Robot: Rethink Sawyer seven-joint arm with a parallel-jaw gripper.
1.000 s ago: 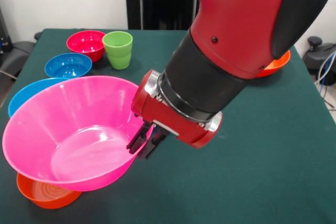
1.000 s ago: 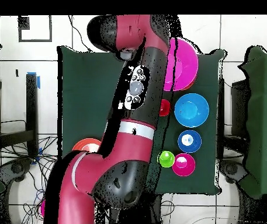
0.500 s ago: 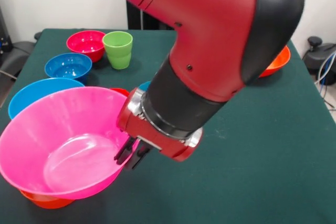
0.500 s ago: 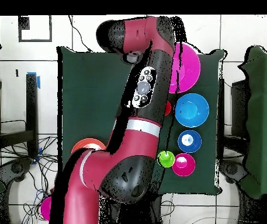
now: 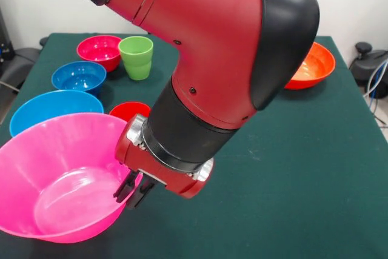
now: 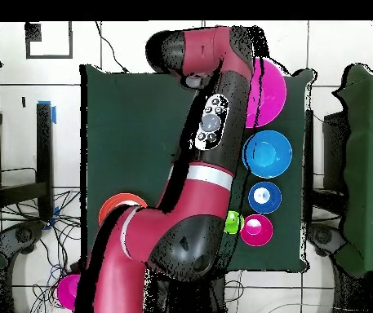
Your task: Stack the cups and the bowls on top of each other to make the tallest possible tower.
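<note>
The gripper (image 5: 132, 193) pinches the right rim of the huge hot-pink bowl (image 5: 57, 180), which sits tilted at the table's (image 5: 291, 168) front left corner, overhanging its near edge, while the green cloth to the right lies open. Counted in the front view: one light blue bowl (image 5: 51, 106) just behind the pink one, one smaller blue bowl (image 5: 78, 76), one magenta bowl (image 5: 99, 50), one light green cup (image 5: 136, 57), one red cup (image 5: 128, 111) beside the arm, and one orange bowl (image 5: 310, 66) at the far right edge. No writing can be read.
</note>
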